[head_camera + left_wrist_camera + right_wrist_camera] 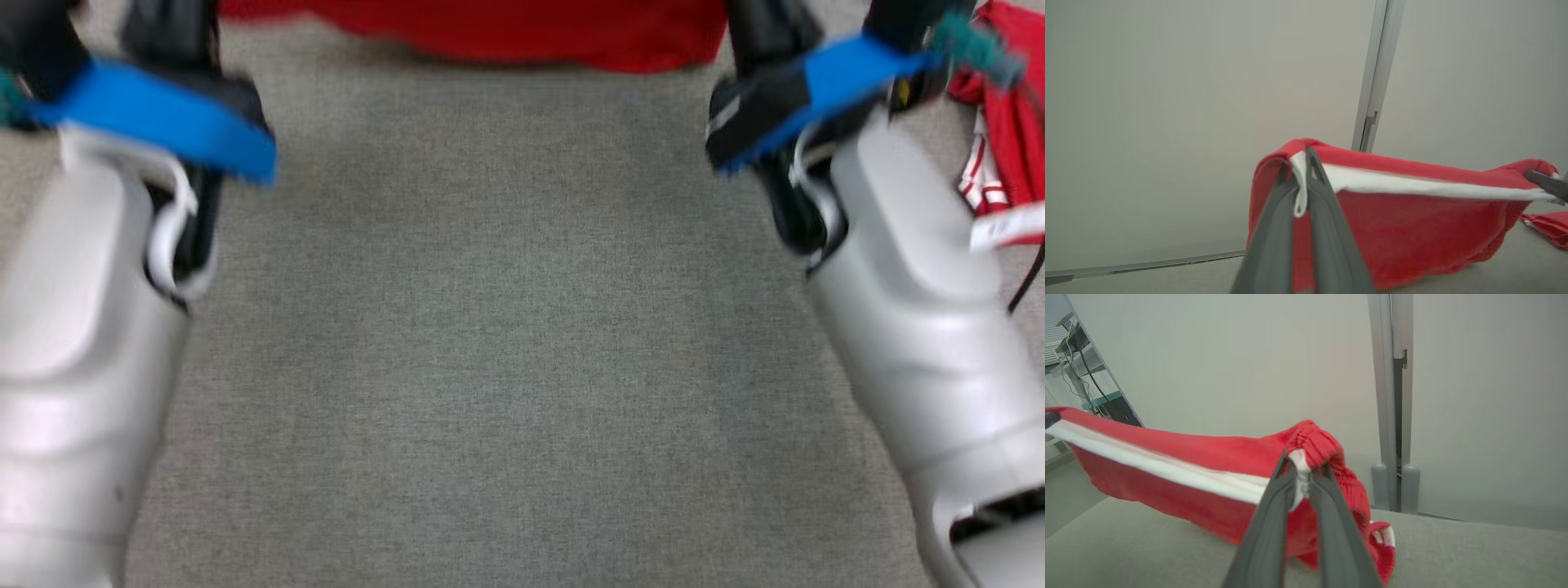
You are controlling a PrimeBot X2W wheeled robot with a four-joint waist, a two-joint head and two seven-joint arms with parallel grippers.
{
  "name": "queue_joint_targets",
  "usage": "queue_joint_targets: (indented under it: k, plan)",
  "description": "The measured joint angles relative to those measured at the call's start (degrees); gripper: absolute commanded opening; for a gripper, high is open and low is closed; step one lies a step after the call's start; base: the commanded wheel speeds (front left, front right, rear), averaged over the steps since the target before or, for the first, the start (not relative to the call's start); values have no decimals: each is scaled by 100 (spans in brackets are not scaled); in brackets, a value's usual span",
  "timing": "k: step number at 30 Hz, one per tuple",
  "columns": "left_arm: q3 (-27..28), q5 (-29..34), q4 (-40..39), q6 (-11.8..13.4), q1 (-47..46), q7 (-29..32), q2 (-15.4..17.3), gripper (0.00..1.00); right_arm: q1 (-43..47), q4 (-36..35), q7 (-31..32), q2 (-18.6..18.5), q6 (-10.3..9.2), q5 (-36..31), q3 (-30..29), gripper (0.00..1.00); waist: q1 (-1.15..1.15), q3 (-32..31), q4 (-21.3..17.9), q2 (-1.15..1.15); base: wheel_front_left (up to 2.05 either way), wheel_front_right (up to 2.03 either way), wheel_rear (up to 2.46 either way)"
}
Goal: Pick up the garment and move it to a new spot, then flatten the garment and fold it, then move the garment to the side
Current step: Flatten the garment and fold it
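Across the far side of the grey cloth surface (pixel 506 343), one red knitted garment (pixel 1404 228) hangs stretched between two grippers. A white band runs along its upper edge from one grip to the other. The left gripper (pixel 1299 163) is pinched almost shut on one end of that edge, with a fold of white trim squeezed between its dark fingers. The right gripper (pixel 1303 465) is clamped narrow on the other end, where red ribbed knit bunches over the white strip. The edge between them is pulled fairly taut. The body of the garment drops toward the surface, and I cannot tell whether its lower edge touches.

From the head camera I count two pale forearms, the left forearm (pixel 73 327) and the right forearm (pixel 906 310). Each has one blue band, the left blue band (pixel 163 122) and the right blue band (pixel 849 69). The held garment is a red strip at the top of that view.

A second red garment (pixel 1008 122) with white stripes lies bunched beside the right arm. One white label (pixel 1008 229) shows in front of it, its markings too blurred to read. One black cable (pixel 1029 282) runs just below the label. No brand or other writing can be read.

Behind the surface stand pale wall panels (pixel 1249 355), joined by one grey metal post (pixel 1390 396).
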Motion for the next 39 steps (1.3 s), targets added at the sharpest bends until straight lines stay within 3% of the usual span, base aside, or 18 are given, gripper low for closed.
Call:
queue_joint_targets:
  k: [10,20,32,39]
  plan:
    - [233,442,-1072,198,2594,0,-313,0,2595,-1195,-9,-397,1,291,149,0,-1,-571,129,0,0,0,0]
    - [215,538,-1319,293,4594,0,-568,0,4642,-2008,115,-606,1,354,-67,0,-2,-1432,320,0,0,0,0]
    - [104,614,-1628,386,5720,1,-478,0,6897,-3715,968,-258,2,-59,-854,0,-1,-2002,478,0,0,0,0]
    - [103,634,-1823,463,5781,124,-333,0,7195,-4341,1355,0,3,-225,-1107,0,0,-2040,389,0,0,0,0]
